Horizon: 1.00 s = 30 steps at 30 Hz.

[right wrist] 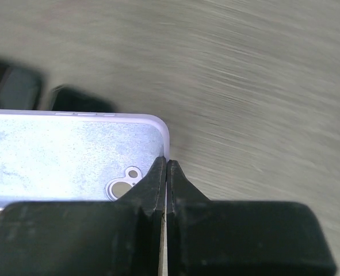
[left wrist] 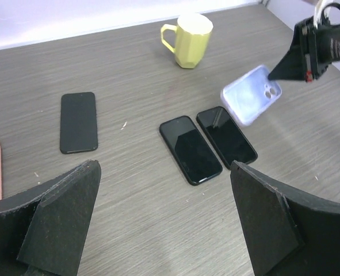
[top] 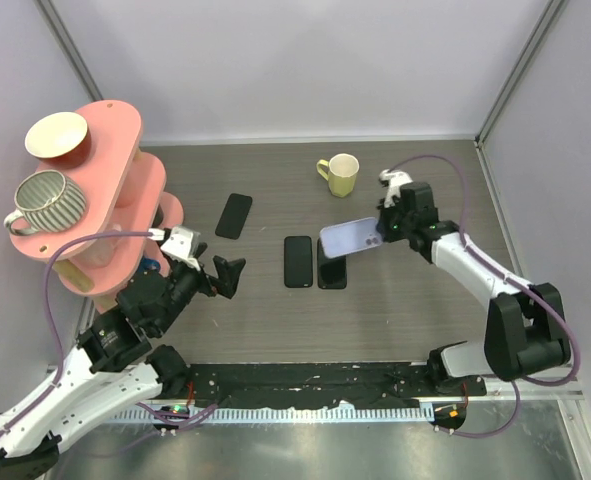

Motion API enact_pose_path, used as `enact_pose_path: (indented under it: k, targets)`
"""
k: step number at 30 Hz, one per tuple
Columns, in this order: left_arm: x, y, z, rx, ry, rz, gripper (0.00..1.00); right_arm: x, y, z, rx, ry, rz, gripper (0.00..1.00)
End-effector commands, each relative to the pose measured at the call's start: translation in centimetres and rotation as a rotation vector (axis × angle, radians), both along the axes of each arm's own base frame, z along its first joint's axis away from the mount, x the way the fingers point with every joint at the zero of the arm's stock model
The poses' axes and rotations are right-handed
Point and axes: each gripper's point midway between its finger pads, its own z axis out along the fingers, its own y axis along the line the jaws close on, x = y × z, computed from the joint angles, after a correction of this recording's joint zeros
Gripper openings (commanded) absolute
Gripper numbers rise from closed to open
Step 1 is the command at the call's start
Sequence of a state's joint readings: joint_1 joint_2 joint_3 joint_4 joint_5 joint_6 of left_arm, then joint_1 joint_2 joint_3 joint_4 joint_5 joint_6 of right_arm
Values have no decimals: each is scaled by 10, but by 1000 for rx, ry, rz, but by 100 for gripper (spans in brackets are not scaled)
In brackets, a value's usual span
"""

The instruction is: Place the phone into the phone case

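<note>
Near the middle of the table (top: 275, 320), the right gripper (top: 380, 232) pinches the lilac phone case (top: 350, 238) by its camera end, crosswise just above the nearest black phone (top: 332, 272), which lies front to back; the left gripper (top: 227, 278) gapes empty, farther off.

A grey wood-grain counter (top: 275, 320) fills the middle of the frame. Pale walls (top: 305, 60) close it in; a pink tiered shelf (top: 115, 125) stands at upper left.
</note>
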State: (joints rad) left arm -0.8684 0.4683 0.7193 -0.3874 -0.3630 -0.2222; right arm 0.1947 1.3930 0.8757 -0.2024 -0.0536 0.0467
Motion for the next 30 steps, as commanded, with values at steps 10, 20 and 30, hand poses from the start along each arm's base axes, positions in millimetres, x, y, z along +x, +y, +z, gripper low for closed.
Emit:
enact_pose_path:
  k: [10, 20, 30]
  targets:
    - [6, 26, 22, -59, -94, 123, 100, -105, 140, 22, -204, -316, 1170, 1]
    - [6, 26, 22, -61, -96, 126, 100, -155, 168, -30, -417, -202, 1412, 1]
    - [6, 29, 23, -63, -101, 135, 100, -136, 177, -49, -478, -176, 1347, 1]
